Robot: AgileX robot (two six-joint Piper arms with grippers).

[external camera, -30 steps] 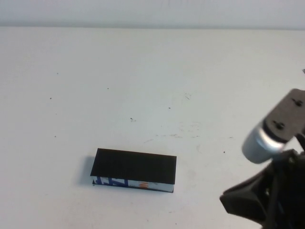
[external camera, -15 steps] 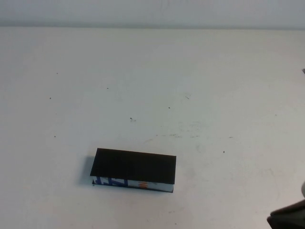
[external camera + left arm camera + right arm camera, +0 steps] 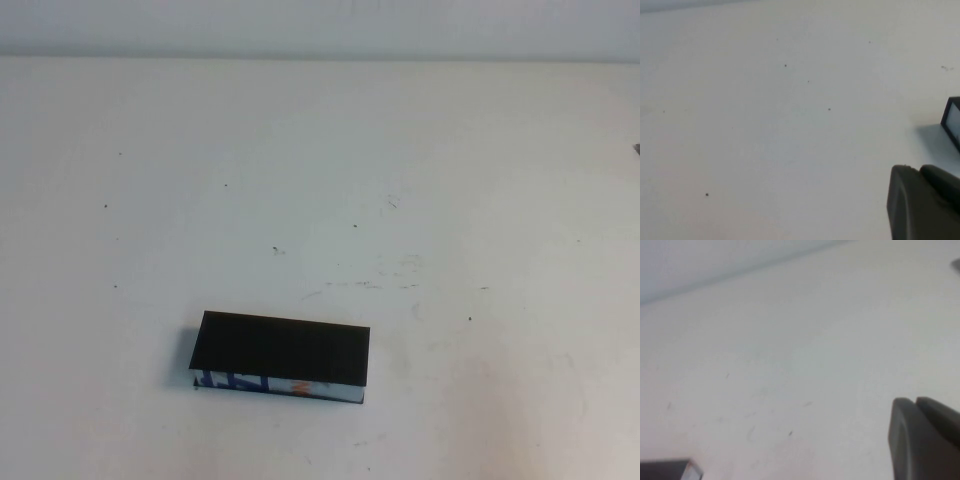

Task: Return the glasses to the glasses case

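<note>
The glasses case (image 3: 281,356) lies on the white table at the front left of centre, its black face up and its white, blue and orange printed side facing me. A corner of it shows in the left wrist view (image 3: 952,117) and in the right wrist view (image 3: 667,471). The glasses are not in view. Neither arm shows in the high view. My left gripper (image 3: 919,171) hangs over bare table beside the case, fingers pressed together and empty. My right gripper (image 3: 915,402) is also shut and empty, over bare table away from the case.
The white table (image 3: 420,180) carries only small dark specks and faint scuff marks (image 3: 390,272). A small dark object (image 3: 636,150) pokes in at the right edge. The wall line runs along the back.
My right arm has pulled back, down and to the right, out of the high view. The case has not moved.
</note>
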